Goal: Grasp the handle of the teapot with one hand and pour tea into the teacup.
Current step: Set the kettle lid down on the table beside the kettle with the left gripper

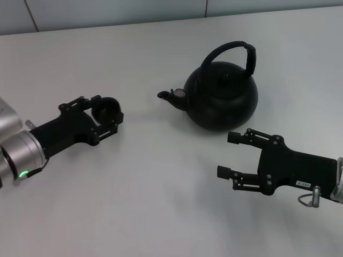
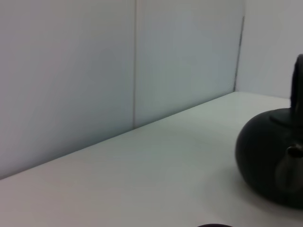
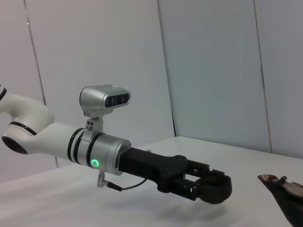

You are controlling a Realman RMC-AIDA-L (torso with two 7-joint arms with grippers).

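White surface point(image 1: 161, 203) carries the teapot. The left tool point(image 1: 110, 115) is clamped on the teacup point(image 1: 106, 108), whose contents cannot be made out. The right tool point(image 1: 231, 155) hovers with fingers apart, just beside the teapot point(image 1: 221, 99), not touching. Its handle point(image 1: 228, 49) arches upright, and the spout points toward the teacup.

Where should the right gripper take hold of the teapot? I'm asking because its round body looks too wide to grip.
Best bet is the handle, the arched hoop standing upright over the teapot, at its thicker wrapped section on the robot's right. The open right gripper sits low in front, so it would likely rise and close across the hoop. The spout faces the teacup held by the left gripper.
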